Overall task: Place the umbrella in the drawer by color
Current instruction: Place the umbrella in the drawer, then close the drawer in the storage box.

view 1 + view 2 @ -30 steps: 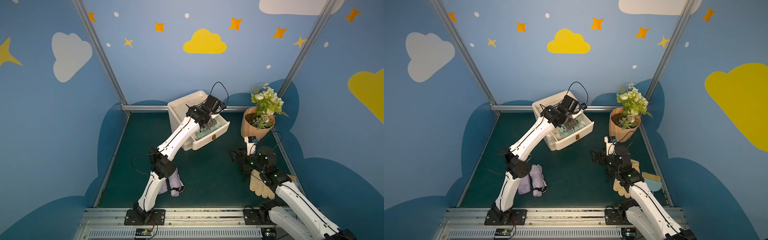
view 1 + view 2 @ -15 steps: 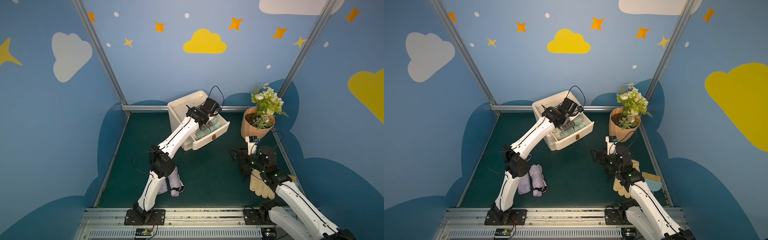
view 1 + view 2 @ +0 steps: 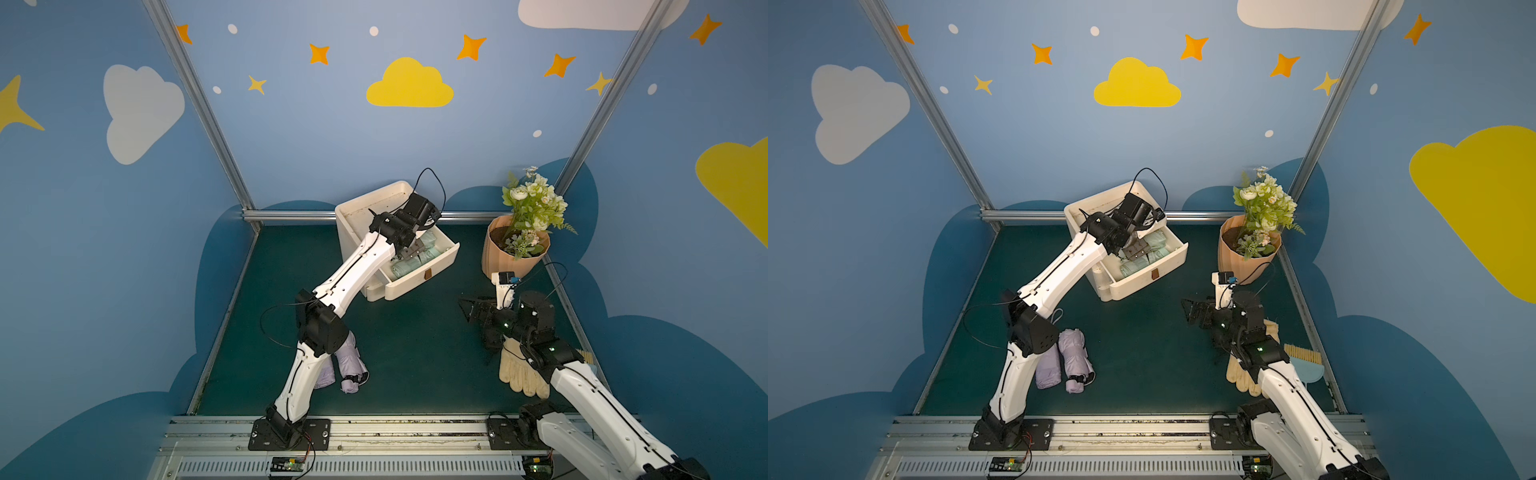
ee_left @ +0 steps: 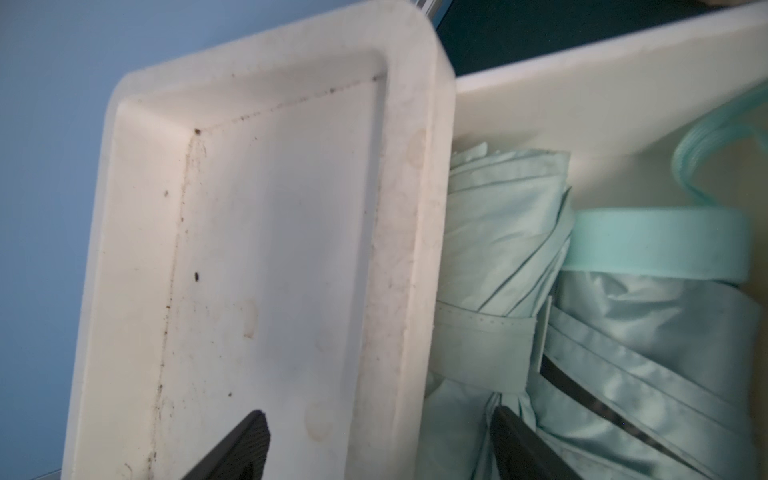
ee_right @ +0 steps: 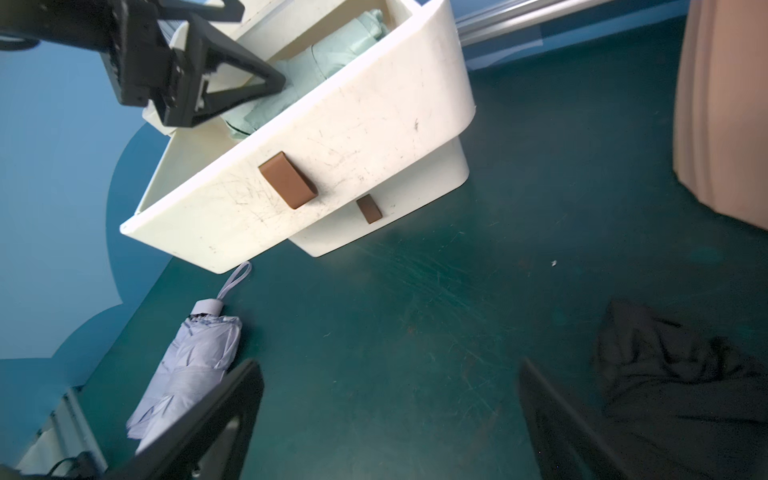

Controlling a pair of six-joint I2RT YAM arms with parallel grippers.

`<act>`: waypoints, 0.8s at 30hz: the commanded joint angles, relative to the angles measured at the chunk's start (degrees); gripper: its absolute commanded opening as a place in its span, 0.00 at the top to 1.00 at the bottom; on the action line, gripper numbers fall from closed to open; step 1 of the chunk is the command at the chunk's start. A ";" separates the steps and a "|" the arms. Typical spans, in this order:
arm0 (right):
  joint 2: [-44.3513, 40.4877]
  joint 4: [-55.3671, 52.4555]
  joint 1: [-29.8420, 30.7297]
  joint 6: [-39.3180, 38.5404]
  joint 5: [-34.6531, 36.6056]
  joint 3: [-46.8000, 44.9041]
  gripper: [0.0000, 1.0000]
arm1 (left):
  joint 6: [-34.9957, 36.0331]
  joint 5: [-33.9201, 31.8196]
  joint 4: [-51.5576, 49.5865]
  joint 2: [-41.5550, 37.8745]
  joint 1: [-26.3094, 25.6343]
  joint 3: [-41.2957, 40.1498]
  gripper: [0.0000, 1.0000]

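Mint-green umbrellas (image 4: 498, 232) lie side by side in the pulled-out upper drawer (image 3: 432, 272). Left tool (image 4: 378, 413) hangs over them, jaws spread, holding nothing. Two lilac umbrellas (image 3: 1073, 359) lie on the worktop (image 3: 1142, 353), well apart from the drawer. Right tool (image 5: 386, 365) is spread above the worktop.

I see a tan flower pot (image 3: 498, 259) with white blooms (image 3: 534, 195). In front of the pot, well apart, lie a beige glove (image 3: 519, 374) and a brush (image 3: 1303, 356).

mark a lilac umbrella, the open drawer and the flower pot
lilac umbrella (image 3: 1073, 357): a top view, middle of folded canopy
open drawer (image 3: 407, 284): a top view, front wall beside handle
flower pot (image 3: 500, 255): a top view, side wall
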 commanded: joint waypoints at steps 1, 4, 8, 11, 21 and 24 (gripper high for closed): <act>1.96 5.33 -1.14 3.76 -7.84 0.55 0.02 | -2.73 4.83 -1.59 -3.70 0.53 3.50 0.06; 5.09 9.92 -1.87 7.41 -13.03 1.15 0.02 | -5.74 9.99 -2.68 -5.82 1.30 5.34 0.02; 9.75 10.01 -1.94 11.52 -16.46 4.57 0.08 | -10.56 15.43 -2.65 -9.36 4.12 5.39 0.00; 14.06 10.49 -1.81 13.90 -19.20 6.98 0.14 | -13.94 17.45 -1.85 -11.01 8.04 4.49 0.00; 26.36 15.19 -0.30 13.66 -26.03 13.06 0.24 | -17.81 26.86 0.70 -8.83 23.90 4.40 0.00; 27.48 17.38 -0.36 15.06 -25.71 12.76 0.24 | -16.67 32.19 3.08 -7.65 27.46 4.52 0.00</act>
